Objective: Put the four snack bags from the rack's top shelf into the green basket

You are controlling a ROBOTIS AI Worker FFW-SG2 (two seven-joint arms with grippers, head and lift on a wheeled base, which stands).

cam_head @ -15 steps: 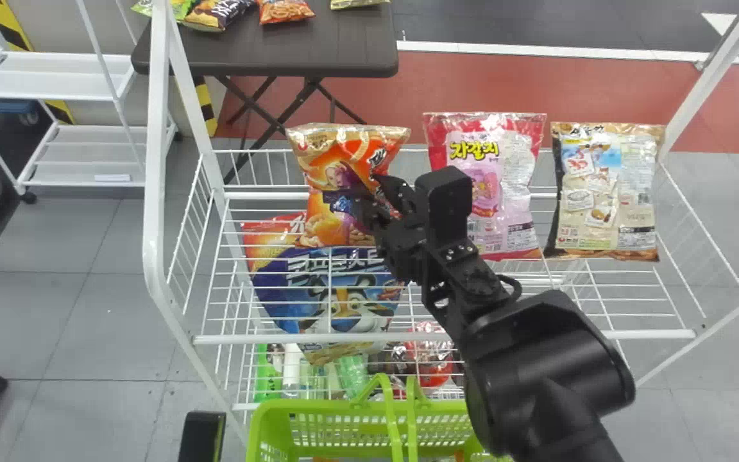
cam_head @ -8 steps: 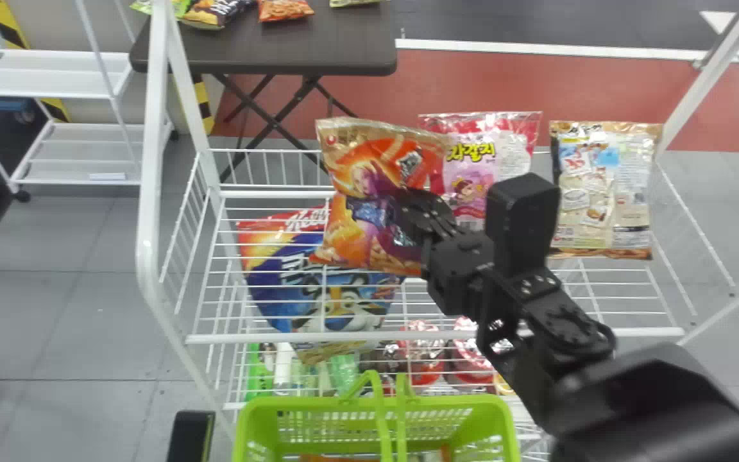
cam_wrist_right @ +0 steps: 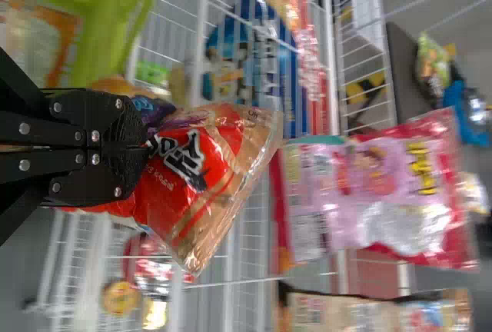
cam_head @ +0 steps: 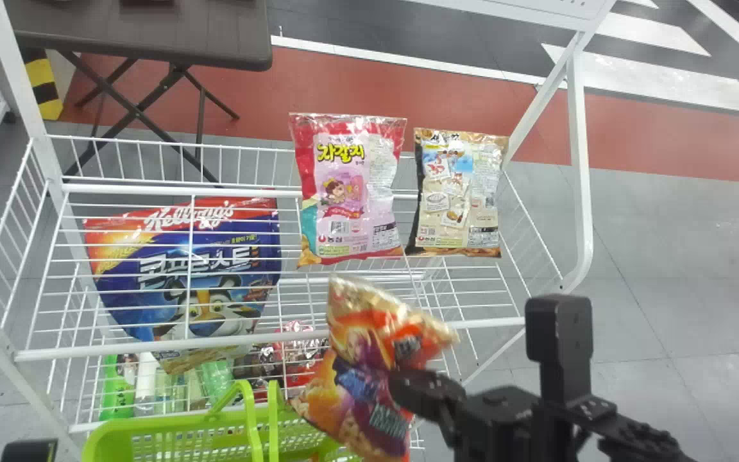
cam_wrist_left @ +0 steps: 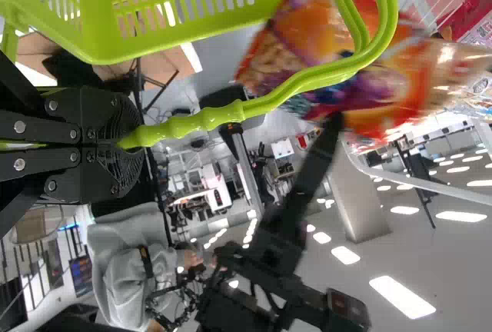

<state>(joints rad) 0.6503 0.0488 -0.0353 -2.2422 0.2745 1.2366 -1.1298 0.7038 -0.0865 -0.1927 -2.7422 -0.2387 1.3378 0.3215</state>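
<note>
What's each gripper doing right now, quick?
Left gripper: closed on the green basket's handle.
Right gripper: closed on the orange snack bag.

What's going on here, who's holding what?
The robot's right arm has its jaws shut on an orange snack bag, held in front of the rack's top shelf, close to the green basket. Its left arm holds that basket, jaws clamped on the handle. The pink bag and the beige one are on the top shelf, not yet in the basket.
</note>
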